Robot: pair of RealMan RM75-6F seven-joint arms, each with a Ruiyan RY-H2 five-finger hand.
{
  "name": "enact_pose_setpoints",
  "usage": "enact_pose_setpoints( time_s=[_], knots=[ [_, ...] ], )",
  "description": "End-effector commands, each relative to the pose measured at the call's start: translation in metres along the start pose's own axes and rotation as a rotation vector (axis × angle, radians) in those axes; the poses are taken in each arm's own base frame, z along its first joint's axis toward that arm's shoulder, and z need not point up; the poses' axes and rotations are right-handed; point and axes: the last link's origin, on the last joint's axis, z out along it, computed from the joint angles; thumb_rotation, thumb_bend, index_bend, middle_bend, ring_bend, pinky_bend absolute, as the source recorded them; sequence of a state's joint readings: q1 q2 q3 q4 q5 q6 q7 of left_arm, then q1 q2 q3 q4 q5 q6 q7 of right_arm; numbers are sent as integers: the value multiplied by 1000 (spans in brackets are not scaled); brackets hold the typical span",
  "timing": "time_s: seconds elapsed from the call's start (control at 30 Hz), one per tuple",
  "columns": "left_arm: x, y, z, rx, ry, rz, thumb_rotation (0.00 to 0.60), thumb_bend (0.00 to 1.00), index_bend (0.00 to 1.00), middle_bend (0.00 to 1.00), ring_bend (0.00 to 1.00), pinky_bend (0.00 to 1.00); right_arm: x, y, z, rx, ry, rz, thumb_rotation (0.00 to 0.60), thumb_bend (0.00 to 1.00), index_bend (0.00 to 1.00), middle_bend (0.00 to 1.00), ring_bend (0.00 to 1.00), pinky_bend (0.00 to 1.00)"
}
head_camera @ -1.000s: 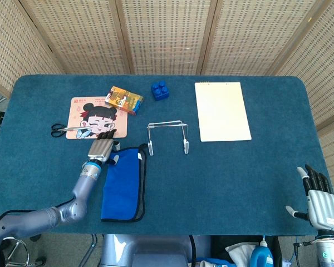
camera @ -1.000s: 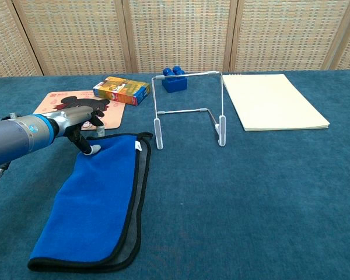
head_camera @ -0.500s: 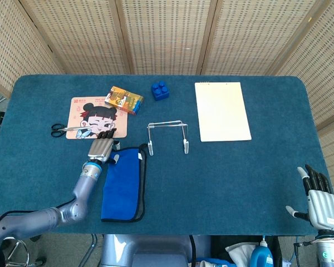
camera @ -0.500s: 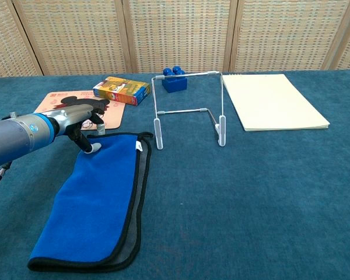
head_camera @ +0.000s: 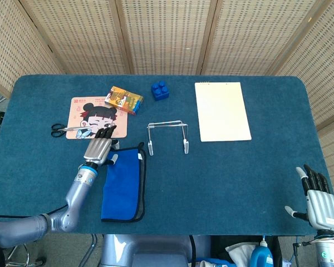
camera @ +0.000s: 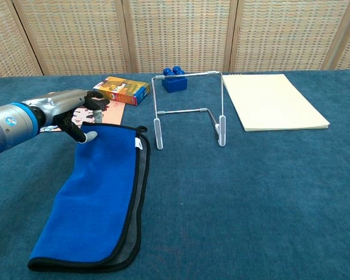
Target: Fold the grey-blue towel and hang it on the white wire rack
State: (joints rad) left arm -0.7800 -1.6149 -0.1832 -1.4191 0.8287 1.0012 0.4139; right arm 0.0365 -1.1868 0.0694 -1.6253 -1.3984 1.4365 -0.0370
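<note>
Already folded lengthwise, blue towel (camera: 96,198) is lifted at its far end, dark-edged, left of rack (camera: 188,108).

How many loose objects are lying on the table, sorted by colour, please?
Blue: 2, towel and toy brick
White or cream: 2, wire rack and notepad
Multicoloured: 2, cartoon mat and small box
Black-handled: 1, scissors
Total: 7

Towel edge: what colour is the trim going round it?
Black, round the bright blue towel; the chest view shows it best.
</note>
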Motion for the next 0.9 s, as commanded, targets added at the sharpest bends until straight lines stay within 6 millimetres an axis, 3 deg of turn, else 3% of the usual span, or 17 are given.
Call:
enact_pose_setpoints(
  time_s=[0.03,0.9],
  knots=[
    [7,2,-9,-26,22,4,600,449,1000,0,0,0,1,0,0,1,2,1,600,0,0,0,0,0],
    [59,60,-51,-191,147,32,600,449,1000,0,0,0,7,4,-2,1,17,38,600,0,0,0,0,0]
  ],
)
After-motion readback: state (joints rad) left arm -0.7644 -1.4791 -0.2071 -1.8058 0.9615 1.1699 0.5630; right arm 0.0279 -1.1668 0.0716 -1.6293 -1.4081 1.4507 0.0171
